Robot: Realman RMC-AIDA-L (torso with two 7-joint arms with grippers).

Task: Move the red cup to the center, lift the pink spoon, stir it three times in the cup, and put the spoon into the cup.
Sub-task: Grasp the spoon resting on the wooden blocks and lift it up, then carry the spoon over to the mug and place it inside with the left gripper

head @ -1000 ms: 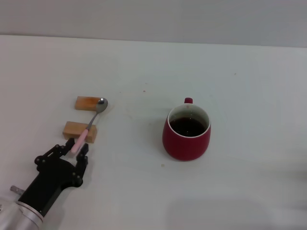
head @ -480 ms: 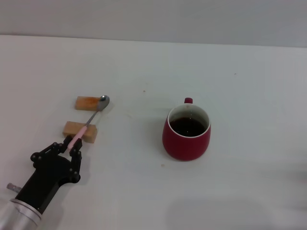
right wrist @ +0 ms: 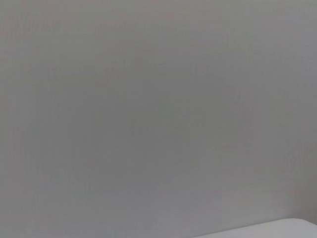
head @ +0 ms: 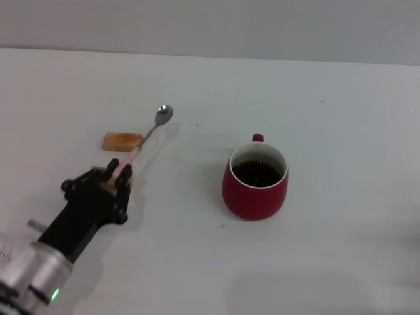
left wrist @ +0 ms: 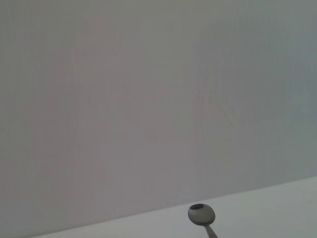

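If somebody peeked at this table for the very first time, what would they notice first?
Probably the red cup with dark drink inside, standing alone near the middle of the white table. Next, off to its left, the black left gripper shut on the handle of the pink spoon, with the shiny bowl poking up and away. A small wooden block lies on the table beside it.

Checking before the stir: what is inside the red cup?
The red cup holds dark liquid below its white inner rim; nothing else shows in it, and the bottom is hidden. The pink spoon is outside it, held by the left gripper.
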